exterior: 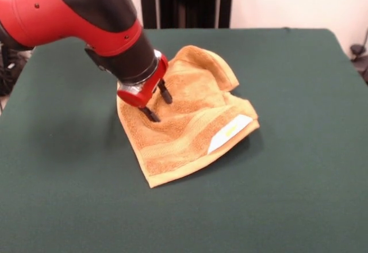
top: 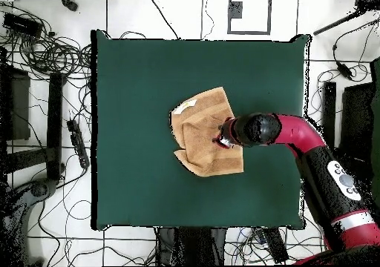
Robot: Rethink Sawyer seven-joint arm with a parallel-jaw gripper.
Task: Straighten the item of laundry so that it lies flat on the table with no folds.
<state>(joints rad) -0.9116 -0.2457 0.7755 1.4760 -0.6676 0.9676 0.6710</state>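
Observation:
The orange-tan terry towel [exterior: 187, 115] lies rumpled near the middle of the dark green table [exterior: 287, 195], with its far corner folded over and a white label [exterior: 230, 133] showing near its right corner. My gripper [exterior: 159, 104] hangs over the towel's left part, its two black fingers [exterior: 151, 114] spread apart and empty, the tips at or just above the cloth. In the overhead view the towel [top: 200, 130] lies left of the gripper [top: 221, 138], whose arm comes in from the right.
A black stand is behind the table's far edge [exterior: 187, 3]. Cables [top: 44, 53] and equipment lie on the floor around the table in the overhead view.

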